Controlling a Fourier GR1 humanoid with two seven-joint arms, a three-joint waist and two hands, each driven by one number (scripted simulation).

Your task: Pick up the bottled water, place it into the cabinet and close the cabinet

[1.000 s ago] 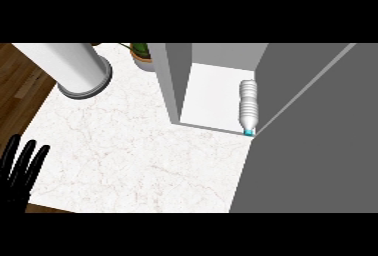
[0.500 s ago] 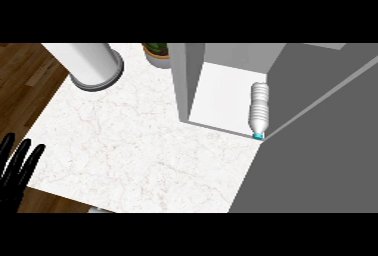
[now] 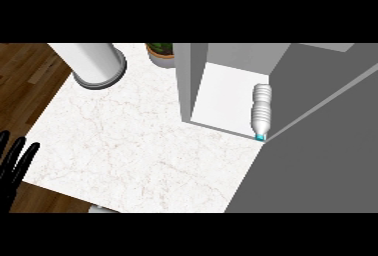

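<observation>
Bottled water [image 3: 260, 112] lies inside cabinet [image 3: 221, 95], against door [image 3: 317, 145]. Left hand [image 3: 13, 162] far left of cabinet, fingers straight, empty. Swing door shut without nudging bottle; right hand unseen.

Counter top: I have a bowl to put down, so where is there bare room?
The marble counter is bare across its middle and front, between the left hand at the left edge and the grey cabinet door at the right. The back is crowded: white cylinder, potted plant, and the cabinet with the bottled water lying inside.
</observation>
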